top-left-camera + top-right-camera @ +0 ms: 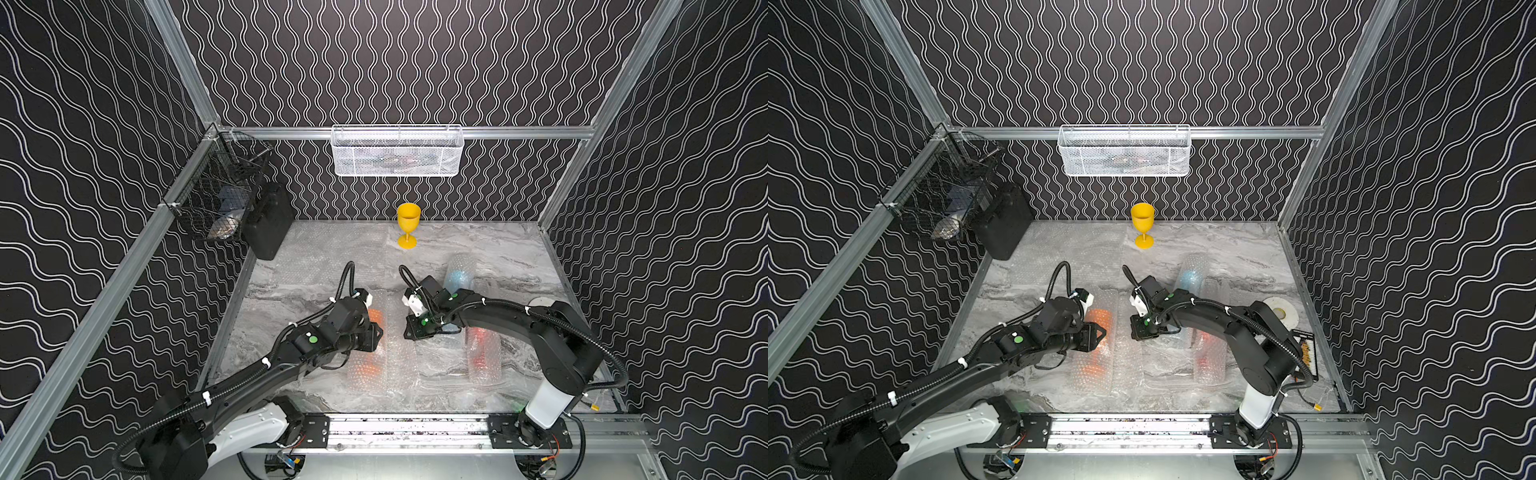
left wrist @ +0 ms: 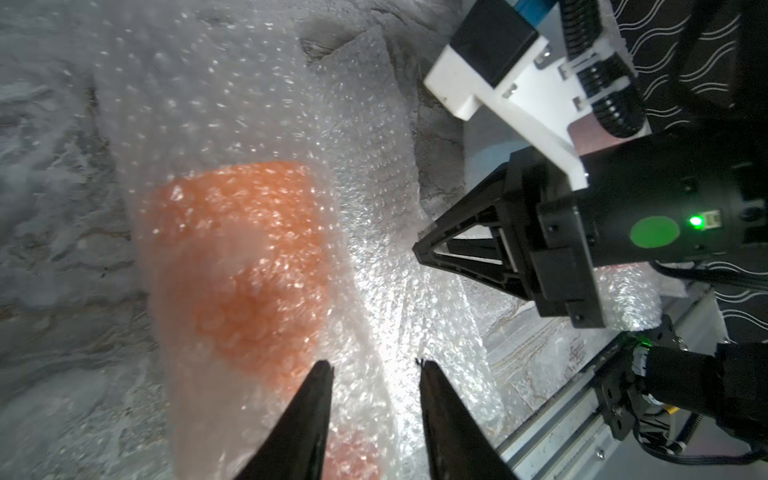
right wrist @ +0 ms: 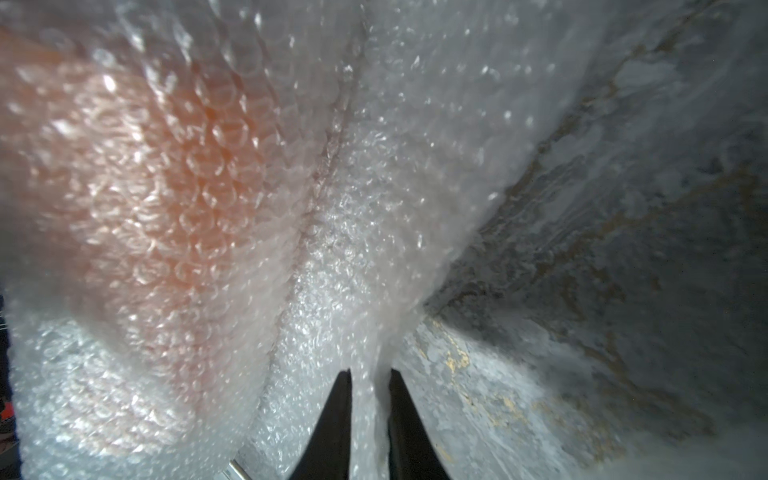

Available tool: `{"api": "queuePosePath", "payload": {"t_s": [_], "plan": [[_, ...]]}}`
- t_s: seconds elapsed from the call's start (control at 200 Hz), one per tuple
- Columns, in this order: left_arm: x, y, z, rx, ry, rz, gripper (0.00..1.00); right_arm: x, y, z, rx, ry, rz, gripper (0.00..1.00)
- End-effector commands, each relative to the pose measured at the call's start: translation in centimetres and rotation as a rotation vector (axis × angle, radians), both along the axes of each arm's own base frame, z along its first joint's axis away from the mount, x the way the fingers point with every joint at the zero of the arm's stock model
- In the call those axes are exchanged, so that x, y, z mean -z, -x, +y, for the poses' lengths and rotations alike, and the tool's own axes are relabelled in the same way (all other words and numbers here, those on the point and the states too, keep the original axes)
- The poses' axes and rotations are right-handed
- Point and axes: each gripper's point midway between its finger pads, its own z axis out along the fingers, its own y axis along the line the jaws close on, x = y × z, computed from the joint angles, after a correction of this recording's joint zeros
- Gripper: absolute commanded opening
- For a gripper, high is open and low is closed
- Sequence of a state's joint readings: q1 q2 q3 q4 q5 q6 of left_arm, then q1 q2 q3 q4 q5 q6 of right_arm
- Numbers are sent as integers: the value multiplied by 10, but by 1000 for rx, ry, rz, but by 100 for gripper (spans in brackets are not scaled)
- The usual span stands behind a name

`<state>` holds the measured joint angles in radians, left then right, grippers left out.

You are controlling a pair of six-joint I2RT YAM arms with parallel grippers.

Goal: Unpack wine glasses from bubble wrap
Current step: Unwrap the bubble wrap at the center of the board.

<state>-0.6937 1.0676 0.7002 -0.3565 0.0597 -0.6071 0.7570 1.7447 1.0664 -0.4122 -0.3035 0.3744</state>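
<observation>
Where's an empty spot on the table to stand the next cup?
Bare marble table right of the upright yellow plastic goblet, behind the blue bubble-wrapped tube. Crowded in front, around the orange bubble-wrapped tube and the red bubble-wrapped tube.

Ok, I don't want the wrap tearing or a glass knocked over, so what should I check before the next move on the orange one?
1. Left claw open, above the wrapped orange glass: ok.
2. A fold of bubble wrap lies between the right claw jaws: ok.
3. That fold is firmly clamped: cannot tell.
4. Orange glass free of wrap: not ok, it is covered all over.
5. The two claws are apart from each other: ok.
6. Yellow glass upright at the back, away from both arms: ok.
</observation>
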Motion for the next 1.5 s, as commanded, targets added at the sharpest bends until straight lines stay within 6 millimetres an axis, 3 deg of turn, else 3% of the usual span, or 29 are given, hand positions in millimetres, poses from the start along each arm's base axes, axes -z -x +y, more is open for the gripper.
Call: {"api": "queuePosePath", "payload": {"t_s": [0.0,0.11,0.235,0.631,0.761,1.121,1.326,1.496], "plan": [[-2,0,-17,43,36,24,40,1,-5,-2,7,17,-21,24],[10,0,-20,47,10,55,40,2,-6,-3,4,27,-23,25],[33,4,-8,15,-70,105,40,1,-8,-2,2,28,-30,25],[67,3,65,-161,-368,165,37,4,-9,-6,10,28,-28,25],[77,2,90,-245,-347,226,35,4,-9,-8,12,29,-27,25],[39,-14,134,-398,-308,150,35,10,-10,-14,16,48,-24,25],[2,-20,127,-391,-228,64,36,9,-12,-20,20,74,-37,26],[-3,-24,120,-376,-196,49,36,-11,-17,-22,20,70,-81,32]]}}
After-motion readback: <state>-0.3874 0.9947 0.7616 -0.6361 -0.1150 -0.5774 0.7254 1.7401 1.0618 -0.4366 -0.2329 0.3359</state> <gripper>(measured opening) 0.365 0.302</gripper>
